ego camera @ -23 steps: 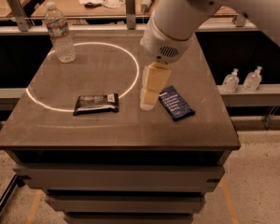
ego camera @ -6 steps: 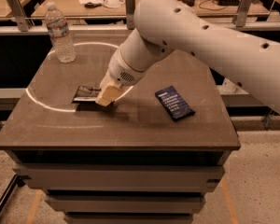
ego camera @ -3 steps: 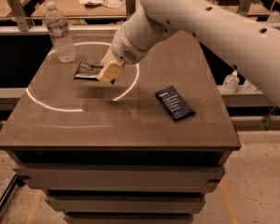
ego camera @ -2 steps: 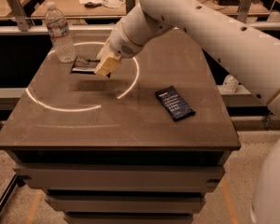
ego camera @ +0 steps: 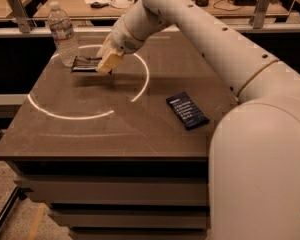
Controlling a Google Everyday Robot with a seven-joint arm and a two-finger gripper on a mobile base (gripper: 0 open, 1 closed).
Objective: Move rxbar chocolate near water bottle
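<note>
1. At the far left of the table (ego camera: 115, 134), the gripper (ego camera: 109, 63) is seen at the end of a long white arm (ego camera: 200, 39) that reaches in from the right foreground. Its tan fingers are clamped on one end of the rxbar chocolate (ego camera: 86, 64).
2. The rxbar chocolate is held flat, with its free end pointed left toward the bottle. A shadow is cast on the table beneath it, so the bar is judged to be carried just clear of the surface rather than dragged across it.
3. The water bottle (ego camera: 63, 35) stands upright just beyond the bar's free end, near the table's far left corner. The two are very close, but whether they touch cannot be told.
4. The task is judged to be almost done, with only the lowering and release of the bar left. A gentle set-down is called for, because the tall bottle could be tipped by a nudge from the bar or the fingers.
5. A bright ring of light (ego camera: 65, 116) is thrown across the table, and the gripper is placed over its far edge.
6. A dark blue bar wrapper (ego camera: 187, 110) lies well apart to the right. It is not the task's bar and is left alone.
</note>
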